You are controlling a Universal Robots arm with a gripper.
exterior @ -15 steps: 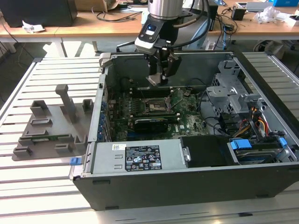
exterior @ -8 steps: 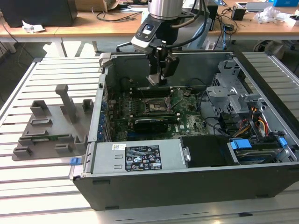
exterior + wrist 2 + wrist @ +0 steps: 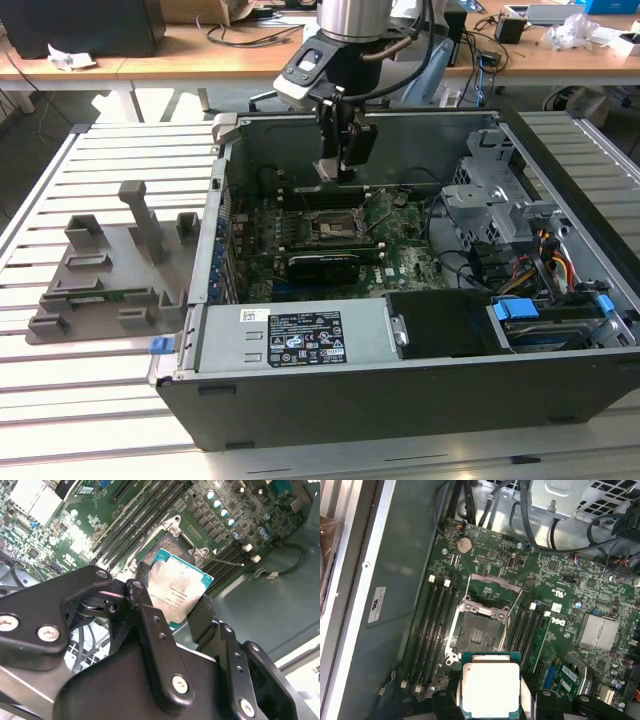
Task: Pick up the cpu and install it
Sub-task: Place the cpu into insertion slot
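The cpu (image 3: pixel 179 592) (image 3: pixel 490 686) is a flat silvery square with a green rim, held between the two black fingers (image 3: pixel 145 610) of my gripper (image 3: pixel 340 172) (image 3: pixel 172 611) (image 3: pixel 490 700), which is shut on it. It hangs above the motherboard (image 3: pixel 555 580) inside the open computer case (image 3: pixel 420 390). In both wrist views the open cpu socket (image 3: pixel 477 632) (image 3: pixel 167 544) lies below and a little beyond the chip, its metal bracket (image 3: pixel 495 585) swung back. In the exterior view the gripper hovers over the socket (image 3: pixel 333 228) near the case's back wall.
Memory slots (image 3: pixel 436 625) flank the socket on both sides. Cables (image 3: pixel 480 265) and a drive cage (image 3: pixel 480 190) fill the case at the exterior view's right; a power supply (image 3: pixel 295 340) lies along the front. A grey fixture (image 3: pixel 110 265) sits on the slatted table at the exterior view's left.
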